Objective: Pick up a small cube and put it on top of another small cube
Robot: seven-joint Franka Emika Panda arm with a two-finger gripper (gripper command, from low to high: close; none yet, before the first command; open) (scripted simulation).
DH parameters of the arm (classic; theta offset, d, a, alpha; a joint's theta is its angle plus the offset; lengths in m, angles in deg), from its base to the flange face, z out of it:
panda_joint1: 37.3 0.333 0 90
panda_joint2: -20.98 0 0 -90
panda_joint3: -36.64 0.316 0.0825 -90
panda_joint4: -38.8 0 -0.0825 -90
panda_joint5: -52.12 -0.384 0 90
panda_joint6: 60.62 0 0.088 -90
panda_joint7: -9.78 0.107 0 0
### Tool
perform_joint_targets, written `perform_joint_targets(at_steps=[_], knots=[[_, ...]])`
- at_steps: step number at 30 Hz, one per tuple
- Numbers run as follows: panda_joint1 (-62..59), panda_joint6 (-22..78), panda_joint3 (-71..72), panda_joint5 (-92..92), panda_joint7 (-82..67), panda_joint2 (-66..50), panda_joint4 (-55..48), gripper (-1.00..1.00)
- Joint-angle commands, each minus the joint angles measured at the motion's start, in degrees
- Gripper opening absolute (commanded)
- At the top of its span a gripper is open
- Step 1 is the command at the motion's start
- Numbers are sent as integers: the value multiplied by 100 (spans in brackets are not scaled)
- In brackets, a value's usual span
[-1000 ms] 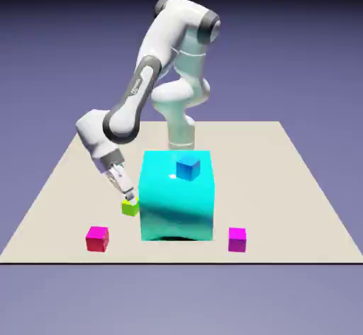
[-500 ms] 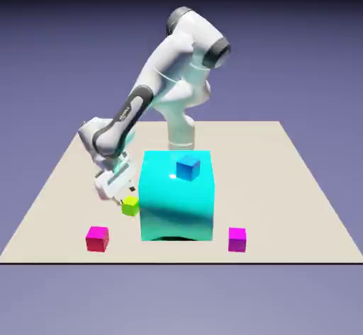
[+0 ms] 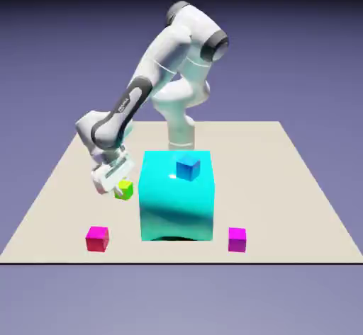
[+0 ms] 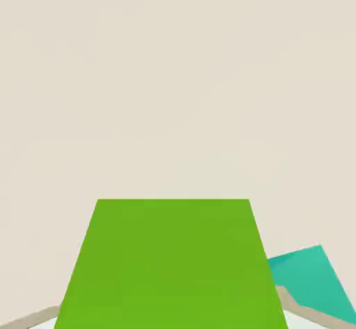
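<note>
The claw is clamped on the lime cube, left of the cyan block in the exterior view. The cube sits nearly upright, without long axis. Compared with before, it is higher in the picture.

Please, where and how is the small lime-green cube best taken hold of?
Probably by two opposite side faces, coming from above: the small lime-green cube has flat, parallel sides that suit two fingers. The gripper holds it between its fingers now.
</note>
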Motion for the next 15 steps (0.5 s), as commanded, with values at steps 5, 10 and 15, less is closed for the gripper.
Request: perform_joint_targets(at_steps=[5,10,15], knots=[[-659,151,920,1266,-61,295,-745,-100],[-1247,199,1936,2511,-215,571,-1435,-100],[-1834,246,2952,3757,-368,846,-2125,-100]])
